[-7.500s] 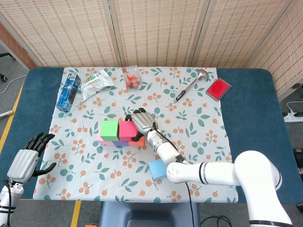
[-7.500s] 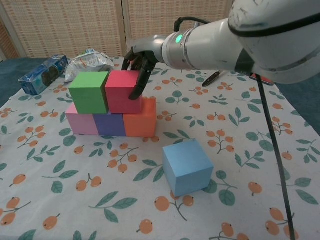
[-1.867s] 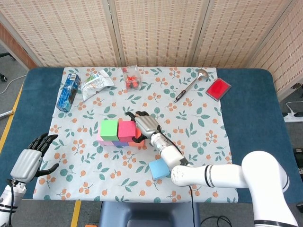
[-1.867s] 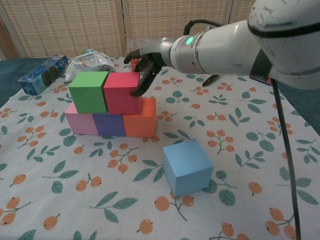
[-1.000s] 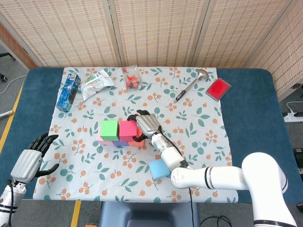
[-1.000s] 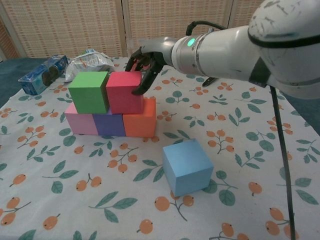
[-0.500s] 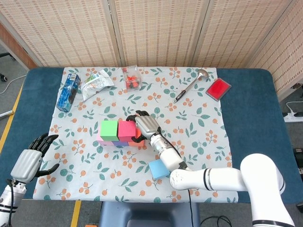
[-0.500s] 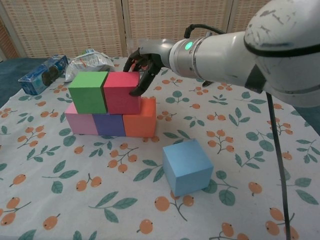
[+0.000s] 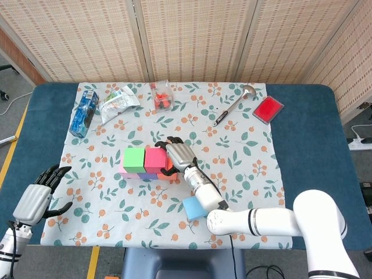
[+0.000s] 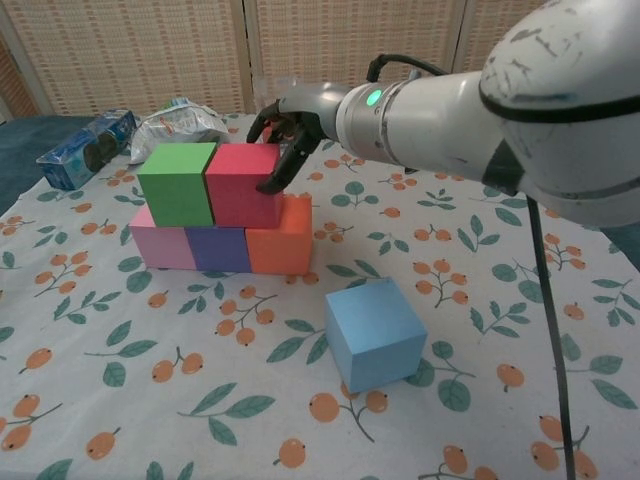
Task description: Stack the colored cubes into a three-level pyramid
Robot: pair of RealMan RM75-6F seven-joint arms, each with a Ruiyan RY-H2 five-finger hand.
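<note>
**Still fussing w/ the pink cube: 2nd tier could get knocked**

Overhead, in the head view, the right hand (image 9: pixel 178 153) sat against the right side of the pink cube (image 9: pixel 155 158), which stood beside the green cube (image 9: pixel 133 157) on the top row. The light blue cube (image 9: pixel 193 207) lay apart, nearer the tabletop edge. The left hand (image 9: pixel 36 197) hung off to the side, fingers spread, holding nothing.

In the chest view, the right hand's fingers (image 10: pixel 281 165) were curled over the pink cube's top right edge, touching it; whether they truly gripped it I couldn't tell. Risk, imo: pushing sideways could shove pink into green or slide both off the pink-purple-orange base (image 10: pixel 222 247). Pulling away carelessly could drag pink askew, leaving poor seating for blue.
</note>
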